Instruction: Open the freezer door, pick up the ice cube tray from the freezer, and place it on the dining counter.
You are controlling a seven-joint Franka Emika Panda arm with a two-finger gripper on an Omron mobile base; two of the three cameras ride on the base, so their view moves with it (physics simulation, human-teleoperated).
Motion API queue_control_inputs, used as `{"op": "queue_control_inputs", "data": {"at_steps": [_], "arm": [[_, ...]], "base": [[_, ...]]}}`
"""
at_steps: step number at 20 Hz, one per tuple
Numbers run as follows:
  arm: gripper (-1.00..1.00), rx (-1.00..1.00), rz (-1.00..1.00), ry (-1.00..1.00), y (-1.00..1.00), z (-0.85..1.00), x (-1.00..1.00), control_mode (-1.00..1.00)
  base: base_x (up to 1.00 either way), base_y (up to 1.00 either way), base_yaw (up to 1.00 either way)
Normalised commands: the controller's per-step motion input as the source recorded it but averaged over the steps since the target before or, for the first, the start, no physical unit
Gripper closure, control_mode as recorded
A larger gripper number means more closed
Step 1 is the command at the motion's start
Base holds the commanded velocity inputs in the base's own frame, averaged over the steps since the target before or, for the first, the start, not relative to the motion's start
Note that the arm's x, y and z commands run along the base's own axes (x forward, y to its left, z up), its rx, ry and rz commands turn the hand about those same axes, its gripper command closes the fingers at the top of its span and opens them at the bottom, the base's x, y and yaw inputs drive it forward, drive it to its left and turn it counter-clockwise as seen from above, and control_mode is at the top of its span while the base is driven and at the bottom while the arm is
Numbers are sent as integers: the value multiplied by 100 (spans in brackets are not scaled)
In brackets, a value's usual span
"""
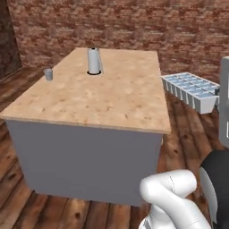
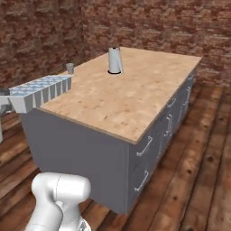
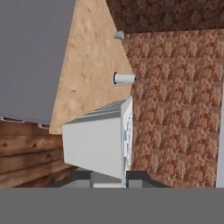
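Observation:
The pale blue-white ice cube tray [image 1: 190,89] [image 2: 40,92] hangs in the air beside the dining counter [image 1: 112,98] [image 2: 135,94], higher than its tan top. My gripper [image 1: 219,96] [image 2: 4,101] is shut on the tray's near end. In the hand view the tray [image 3: 98,140] stands on edge between the fingertips of the gripper [image 3: 109,177], with the counter top [image 3: 87,65] beyond it. From the left base view the tray is over the floor, just off the counter's right edge. The freezer and its door are out of view.
A white upright roll [image 1: 93,61] [image 2: 115,60] [image 3: 124,78] and a small grey cup [image 1: 48,74] [image 2: 70,67] stand on the far part of the counter. Drawers with handles [image 2: 169,124] line one side. Brick walls stand behind; the floor is wood.

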Motion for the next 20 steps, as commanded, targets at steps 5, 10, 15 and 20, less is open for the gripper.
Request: {"op": "queue_control_inputs", "data": {"at_steps": [5,10,15,20], "arm": [[100,0,0,0,0,0,0,100],[100,0,0,0,0,0,0,100],[100,0,0,0,0,0,0,100],[100,0,0,0,0,0,0,100]], "base": [[93,100,-28],[79,100,-28],[48,75,-36],[42,69,-39]]}}
